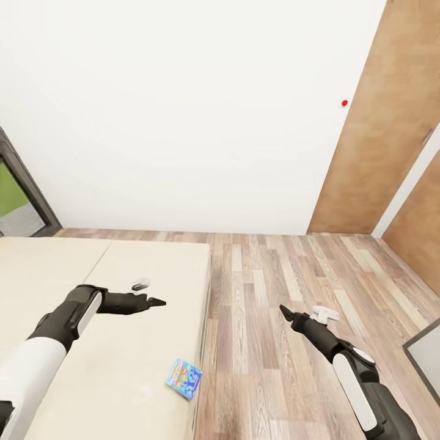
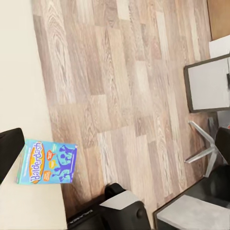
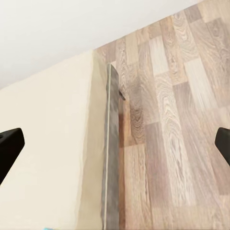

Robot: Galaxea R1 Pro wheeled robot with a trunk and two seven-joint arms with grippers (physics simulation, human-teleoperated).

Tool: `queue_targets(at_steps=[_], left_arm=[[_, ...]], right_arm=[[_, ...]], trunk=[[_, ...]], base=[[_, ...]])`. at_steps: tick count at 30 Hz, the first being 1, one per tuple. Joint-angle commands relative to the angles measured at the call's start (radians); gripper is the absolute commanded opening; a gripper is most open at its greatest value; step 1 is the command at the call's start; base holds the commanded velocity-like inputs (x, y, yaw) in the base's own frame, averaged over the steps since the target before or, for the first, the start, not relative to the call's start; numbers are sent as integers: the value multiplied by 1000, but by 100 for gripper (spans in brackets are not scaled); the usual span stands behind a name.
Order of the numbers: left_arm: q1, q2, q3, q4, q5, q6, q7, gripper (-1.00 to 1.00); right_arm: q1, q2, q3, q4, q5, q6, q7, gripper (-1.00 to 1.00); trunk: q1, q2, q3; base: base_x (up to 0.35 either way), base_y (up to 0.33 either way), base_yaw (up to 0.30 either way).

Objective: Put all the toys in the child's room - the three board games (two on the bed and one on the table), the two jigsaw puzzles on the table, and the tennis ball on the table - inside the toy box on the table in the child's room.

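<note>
A small blue board game [image 1: 184, 378] with "Balderdash" on its cover lies flat on the beige bed [image 1: 153, 263], close to the mattress edge. My left gripper [image 1: 156, 301] hovers open over the bed, beyond the box and apart from it. In the left wrist view the blue board game [image 2: 46, 162] rests on the bed [image 2: 19, 72] near one dark fingertip [image 2: 10, 151]. My right gripper [image 1: 284, 311] hangs open above the wood floor, to the right of the bed and empty. The toy box, jigsaw puzzles and tennis ball are out of view.
Wood-plank floor [image 1: 275, 275] runs between the bed and a grey-topped, dark-edged table corner [image 1: 425, 351], also seen as a table end [image 2: 211, 84] beside a chair's star base [image 2: 201, 143]. A wooden door [image 1: 379, 122] stands at the right, a window [image 1: 12, 195] at the left.
</note>
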Motion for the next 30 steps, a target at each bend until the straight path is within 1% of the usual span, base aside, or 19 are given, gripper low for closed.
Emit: queue_targets(at_steps=[1,2,4,5,6,7,8,10,17,30], left_arm=[[-1,-5,-4,0,10,7,23,100],[-1,-16,-4,0,10,5,65,100],[-1,-28,-4,0,11,4,110,100],[-1,-39,-3,0,12,3,153,100],[-1,-44,-3,0,13,3,173,100],[0,-52,-3,0,14,2,208,100],[0,-59,-2,0,15,2,232,100],[0,-66,-2,0,15,2,253,100],[8,-72,-1,0,17,2,272,100],[17,-68,2,0,18,2,269,100]], right_arm=[[-1,1,-2,-1,-5,7,2,100],[-1,1,-2,-1,-5,7,1,100],[-1,2,-2,0,-6,7,0,100],[-1,4,-2,0,-6,7,-1,100],[-1,6,-2,0,-6,7,-1,100],[-1,10,-1,0,-6,8,-1,100],[-1,14,-1,1,-5,8,-2,100],[-1,20,-1,2,-4,8,-2,100],[-1,26,0,4,-2,9,-2,100],[-1,26,0,6,-1,9,-2,100]], trunk=[[1,-2,0],[1,-2,1],[1,-2,5],[1,-2,6],[1,-2,8],[1,-2,10],[1,-2,11],[1,-2,15],[1,-2,26],[1,-2,48]], base=[[0,0,0],[0,0,0],[0,0,0],[0,0,0],[0,0,0],[0,0,0],[0,0,0],[0,0,0],[0,0,0],[0,0,0]])
